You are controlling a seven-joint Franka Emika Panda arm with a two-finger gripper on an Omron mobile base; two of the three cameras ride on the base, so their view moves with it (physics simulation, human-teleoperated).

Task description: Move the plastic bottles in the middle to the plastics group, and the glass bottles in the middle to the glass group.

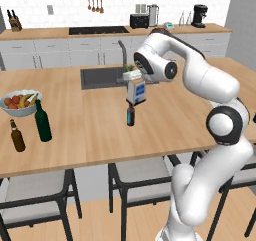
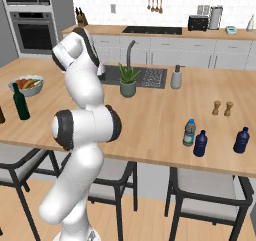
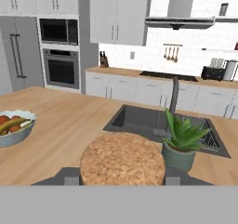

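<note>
My gripper (image 1: 135,81) is shut on the squat square clear bottle (image 1: 136,92) with a white-blue label, held just above the counter in front of the sink. In the hand view its tan cork stopper (image 3: 122,159) sits between my fingertips (image 3: 69,176). Right in front of it stands the slim dark bottle (image 1: 130,116). At the counter's left end are the tall green bottle (image 1: 42,121) and the brown bottle (image 1: 17,136). Far to the right, the clear water bottle (image 2: 189,133) stands beside a dark blue bottle (image 2: 200,143); another dark blue bottle (image 2: 241,140) stands further right.
A fruit bowl (image 1: 20,104) sits behind the green bottle. The sink (image 1: 102,77) with its faucet, a potted plant (image 2: 127,81) and a soap dispenser (image 2: 176,77) lie at mid-counter. Two wooden shakers (image 2: 222,108) stand at the right. Chairs line the near edge.
</note>
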